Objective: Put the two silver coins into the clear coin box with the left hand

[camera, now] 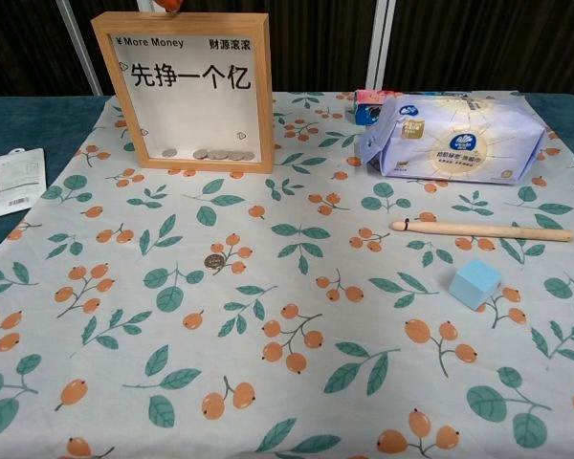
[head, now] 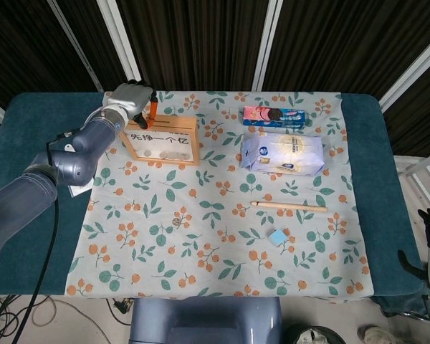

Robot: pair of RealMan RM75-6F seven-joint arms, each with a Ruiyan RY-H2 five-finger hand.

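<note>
Only one coin (camera: 213, 260) on cloth (camera: 297, 382)

Coin (camera: 213, 260) lies before the coin box (camera: 193, 91), seemingly several more inside.

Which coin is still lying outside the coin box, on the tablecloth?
The single silver coin on the floral cloth, in front of the wooden-framed coin box. The other coins lie in a row inside the box, behind its clear pane.

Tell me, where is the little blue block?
The blue block sits on the leafy tablecloth on the right side in the chest view, just below the wooden stick and well in front of the tissue pack.
</note>
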